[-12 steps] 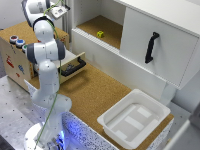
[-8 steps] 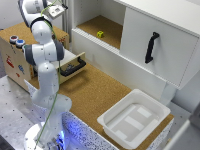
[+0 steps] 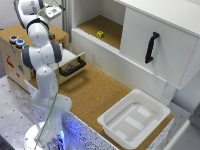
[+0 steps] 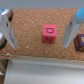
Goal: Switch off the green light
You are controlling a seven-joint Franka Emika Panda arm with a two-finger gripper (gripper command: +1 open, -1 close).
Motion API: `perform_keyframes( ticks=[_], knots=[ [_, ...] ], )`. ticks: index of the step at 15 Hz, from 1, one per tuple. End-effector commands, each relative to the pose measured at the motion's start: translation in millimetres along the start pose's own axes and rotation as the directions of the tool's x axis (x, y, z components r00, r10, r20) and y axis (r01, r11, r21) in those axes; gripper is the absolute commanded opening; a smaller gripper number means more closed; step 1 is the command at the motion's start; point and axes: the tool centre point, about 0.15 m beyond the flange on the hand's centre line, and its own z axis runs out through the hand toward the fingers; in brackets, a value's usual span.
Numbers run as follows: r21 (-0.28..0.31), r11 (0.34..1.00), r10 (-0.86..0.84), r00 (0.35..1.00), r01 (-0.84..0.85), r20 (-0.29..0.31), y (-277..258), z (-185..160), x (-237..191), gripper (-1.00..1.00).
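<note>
Your gripper [image 4: 39, 31] is hanging with its jaws spread wide and nothing between them. In the wrist view you are looking down on a pink cube [image 4: 49, 33] lying on cork between the two fingers [image 4: 7, 31], touching neither; a purple block [image 4: 80, 43] is showing just beside one finger. The green light itself cannot be made out; red [image 3: 13, 38] and blue [image 3: 19, 42] buttons are sitting at the wooden box's [image 3: 10, 60] top corner, at the exterior view's left.
</note>
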Motion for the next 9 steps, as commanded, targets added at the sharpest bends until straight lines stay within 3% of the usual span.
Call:
perform_keyframes(
  ticks=[1,5,9],
  knots=[
    [-0.055,0.998,0.022,0.99,-0.03,-0.138,-61,20,-8,1.0],
    [-0.057,0.992,0.106,0.99,-0.111,-0.098,-85,5,18,1.0],
    [-0.014,0.984,0.177,0.983,-0.178,-0.057,-98,2,35,1.0]
  ],
)
